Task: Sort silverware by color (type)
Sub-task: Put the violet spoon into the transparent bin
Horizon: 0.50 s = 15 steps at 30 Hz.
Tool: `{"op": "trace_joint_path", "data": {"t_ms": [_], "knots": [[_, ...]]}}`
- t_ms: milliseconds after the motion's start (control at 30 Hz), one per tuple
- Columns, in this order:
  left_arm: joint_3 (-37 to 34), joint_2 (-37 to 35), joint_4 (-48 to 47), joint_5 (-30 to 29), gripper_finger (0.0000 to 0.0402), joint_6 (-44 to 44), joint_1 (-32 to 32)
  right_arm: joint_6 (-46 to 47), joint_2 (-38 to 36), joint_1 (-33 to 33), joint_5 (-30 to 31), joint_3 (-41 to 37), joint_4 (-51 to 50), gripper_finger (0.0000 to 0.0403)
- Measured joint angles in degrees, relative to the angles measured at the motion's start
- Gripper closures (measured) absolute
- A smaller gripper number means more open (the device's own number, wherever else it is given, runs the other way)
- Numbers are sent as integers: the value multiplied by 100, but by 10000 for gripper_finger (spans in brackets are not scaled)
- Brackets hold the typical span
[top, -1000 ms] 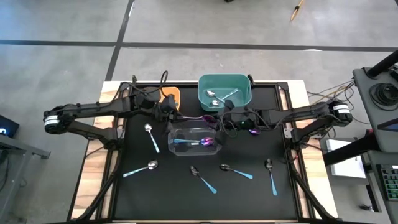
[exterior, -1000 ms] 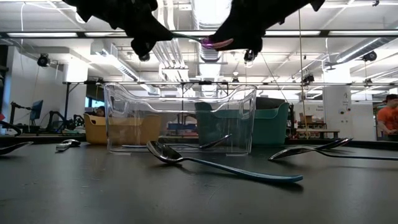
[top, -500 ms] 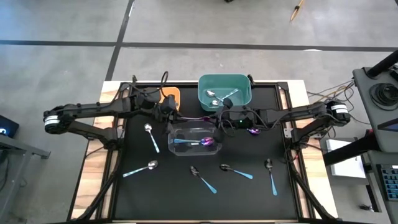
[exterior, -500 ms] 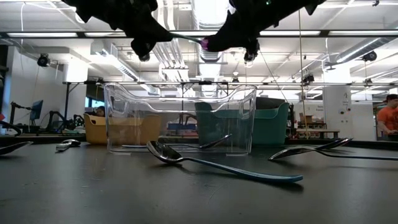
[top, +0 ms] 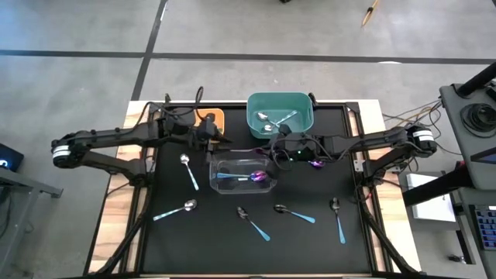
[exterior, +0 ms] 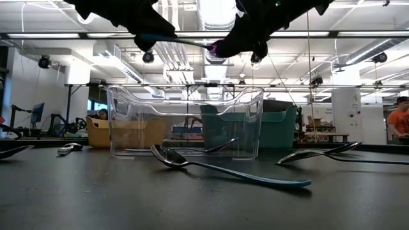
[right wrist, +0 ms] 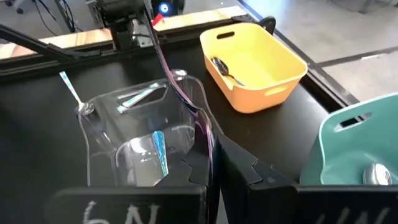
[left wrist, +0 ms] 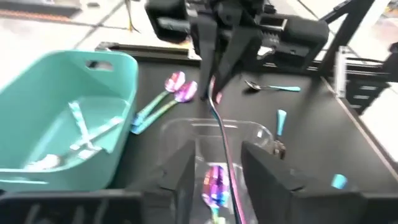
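An iridescent spoon (right wrist: 180, 93) hangs above the clear bin (top: 214, 166), pinched by its bowl in the right gripper (top: 276, 149); the left gripper (top: 211, 136), fingers spread, sits at its handle end. Several spoons are already binned, and roughly seven wait on the black mat (top: 310, 240), mostly near the front, with open room between them.

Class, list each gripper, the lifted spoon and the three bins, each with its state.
left gripper: open
right gripper: shut on purple spoon
purple spoon: held in the air above clear bin
clear bin: holds a second spoon
teal bin: holds silver spoons
yellow bin: holds one dark spoon
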Motion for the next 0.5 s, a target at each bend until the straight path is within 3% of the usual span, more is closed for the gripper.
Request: {"op": "trace_joint_path", "data": {"t_ms": [200,500], "knots": [[0,-456,-4,-302,252,526,3,286,24,-35,9,356,-802,394],[0,-1118,113,-401,251,1175,5,691,252,-102,24,1342,-2172,394]]}}
